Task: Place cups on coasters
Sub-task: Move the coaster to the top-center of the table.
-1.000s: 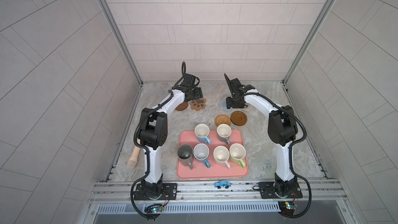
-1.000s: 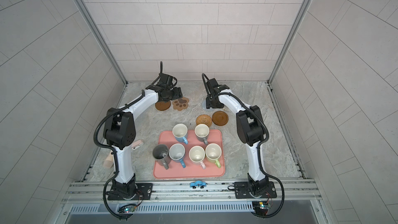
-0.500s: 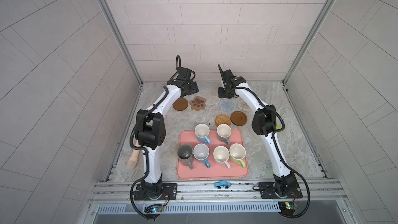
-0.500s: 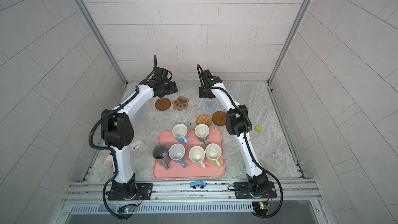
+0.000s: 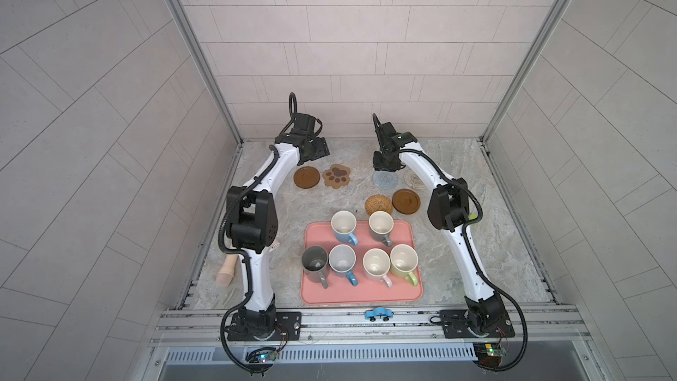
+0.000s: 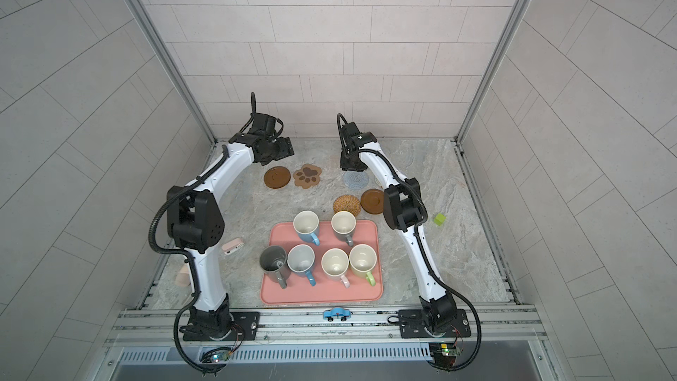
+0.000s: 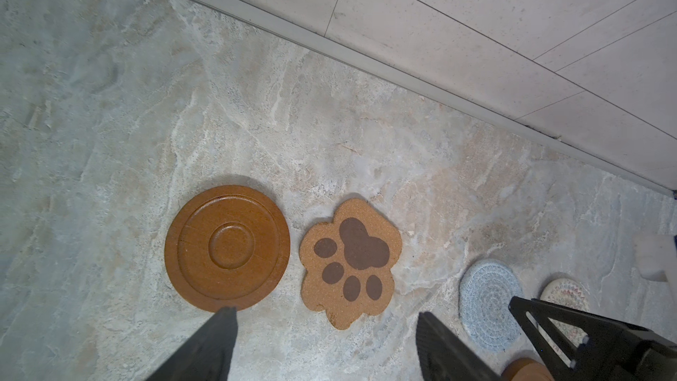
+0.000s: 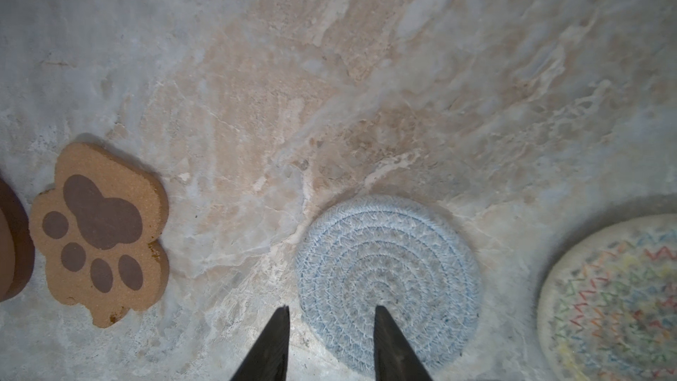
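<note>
Six cups [image 5: 343, 222] are seen upright on a pink tray [image 5: 403, 289] at 6 o'clock of the table, not yet on coasters. From the tray, a brown disc [image 7: 227, 247] and a paw coaster [image 7: 350, 262] are laid side by side at 11 o'clock, near the left gripper [image 7: 325, 312], whose jaws are spread wide and empty. At 1 o'clock the right gripper [image 8: 331, 307] is held at the edge of a blue knit coaster [image 8: 388, 269], jaws narrowly parted, nothing gripped. A patterned coaster [image 8: 611, 298] is placed beside it.
</note>
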`<state>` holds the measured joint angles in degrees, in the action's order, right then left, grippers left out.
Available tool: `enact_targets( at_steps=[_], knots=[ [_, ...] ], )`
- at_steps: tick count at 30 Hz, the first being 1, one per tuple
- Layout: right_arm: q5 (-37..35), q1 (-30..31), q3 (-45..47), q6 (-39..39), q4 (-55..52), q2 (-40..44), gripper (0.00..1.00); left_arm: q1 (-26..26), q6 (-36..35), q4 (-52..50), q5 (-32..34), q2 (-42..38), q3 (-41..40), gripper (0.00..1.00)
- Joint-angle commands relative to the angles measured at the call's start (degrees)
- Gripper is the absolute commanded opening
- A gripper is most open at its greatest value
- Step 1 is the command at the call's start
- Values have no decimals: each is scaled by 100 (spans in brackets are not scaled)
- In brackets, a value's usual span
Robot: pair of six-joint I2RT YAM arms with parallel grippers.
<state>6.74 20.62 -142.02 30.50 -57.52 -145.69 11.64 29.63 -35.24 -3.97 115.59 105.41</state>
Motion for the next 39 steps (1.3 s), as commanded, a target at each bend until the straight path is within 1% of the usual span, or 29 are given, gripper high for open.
enact_targets(
  at_steps=[1, 7, 13, 25, 39],
  knots=[
    [-164, 28, 95, 127, -172, -248, 40, -87, -97, 94, 53, -45, -49, 84],
    [-157, 21, 165, 57, -243, -437, 40, -108, -89, 253, 53, -32, -183, 84],
    [-83, 22, 270, 26, -224, -570, 39, -104, 34, 413, 24, -151, -489, 85],
    [706, 98, 267, -95, 73, -812, 37, -107, -18, 371, 166, -212, -495, 85],
    [952, 269, 262, -185, 145, -943, 37, -116, -25, 449, 136, -232, -583, 85]
  ],
)
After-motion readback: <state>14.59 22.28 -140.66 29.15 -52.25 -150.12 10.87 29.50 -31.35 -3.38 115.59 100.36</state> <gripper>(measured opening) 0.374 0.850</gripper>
